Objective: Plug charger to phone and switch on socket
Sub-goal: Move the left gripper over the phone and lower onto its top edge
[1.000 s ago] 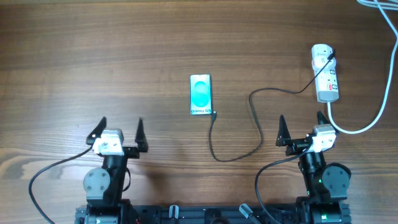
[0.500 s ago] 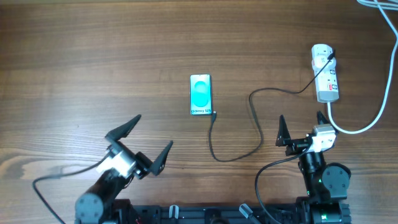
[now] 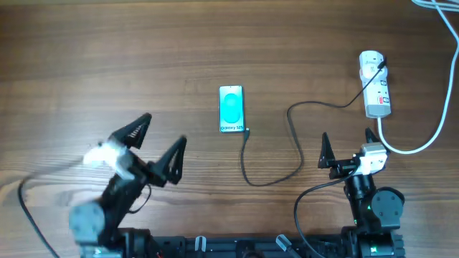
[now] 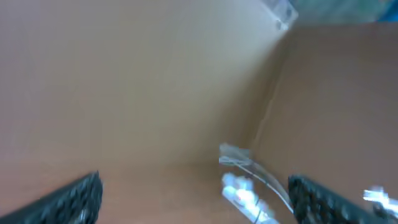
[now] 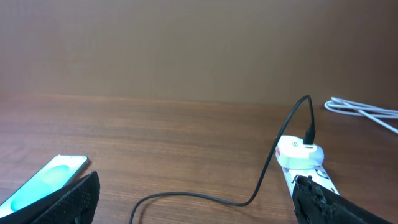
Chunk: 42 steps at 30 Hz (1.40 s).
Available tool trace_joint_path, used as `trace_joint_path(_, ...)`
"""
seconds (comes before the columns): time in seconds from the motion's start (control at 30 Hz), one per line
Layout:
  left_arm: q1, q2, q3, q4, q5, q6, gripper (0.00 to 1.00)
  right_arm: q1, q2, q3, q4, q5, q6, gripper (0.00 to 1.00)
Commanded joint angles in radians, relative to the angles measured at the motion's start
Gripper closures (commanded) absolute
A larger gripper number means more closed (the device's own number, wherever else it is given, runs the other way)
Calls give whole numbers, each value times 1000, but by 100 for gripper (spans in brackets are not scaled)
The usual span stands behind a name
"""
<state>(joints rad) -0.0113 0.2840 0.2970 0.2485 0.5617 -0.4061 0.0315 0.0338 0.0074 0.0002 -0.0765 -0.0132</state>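
The phone (image 3: pixel 231 109) lies flat mid-table, its cyan screen lit. The charger (image 3: pixel 242 158) is a thin black cable. Its connector tip lies at the phone's near right corner; I cannot tell if it is plugged in. Its white plug sits in the white socket (image 3: pixel 375 92) at the far right. My left gripper (image 3: pixel 162 133) is open and empty, near-left of the phone, angled toward it. My right gripper (image 3: pixel 347 136) is open and empty, just near of the socket. The right wrist view shows the phone (image 5: pixel 45 179), the cable (image 5: pixel 180 193), the socket (image 5: pixel 300 155) and the open gripper (image 5: pixel 196 200).
The socket's thick white lead (image 3: pixel 423 143) loops along the table's right edge and shows in the right wrist view (image 5: pixel 367 111). The left wrist view is motion-blurred: open gripper (image 4: pixel 196 199), wood surface, and a blurred white shape (image 4: pixel 241 186) with a thin line.
My left arm has swung: its gripper turned to the right and moved forward toward the phone, still open. The right arm, phone, charger and socket have not moved.
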Motion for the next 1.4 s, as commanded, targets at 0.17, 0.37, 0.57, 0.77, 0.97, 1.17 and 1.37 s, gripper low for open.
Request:
trace_joint_path(0.17, -4, 580, 513, -483, 333, 57, 0, 5, -3, -2, 1, 16, -10, 0)
trace_joint_path(0.37, -56, 745, 563, -598, 219, -47, 0, 5, -3, -2, 1, 16, -11, 1)
trace_joint_path(0.57, -269, 993, 986, -1098, -229, -43, 0, 5, -3, -2, 1, 16, -10, 1)
trace_joint_path(0.77, -443, 1348, 1321, -1398, -432, -44, 0, 5, -3, -2, 1, 16, -11, 0)
trace_joint_path(0.97, -505, 1487, 1321, -1421, -436, -175, 0, 5, -3, -2, 1, 16, -10, 0)
trace_joint_path(1.17, -513, 1588, 1336, -1495, -449, -178, 0, 5, -3, -2, 1, 16, -10, 0)
trace_joint_path(1.37, -513, 1643, 1472, -1523, -520, -179, 1, 5, -3, -2, 1, 16, -10, 0)
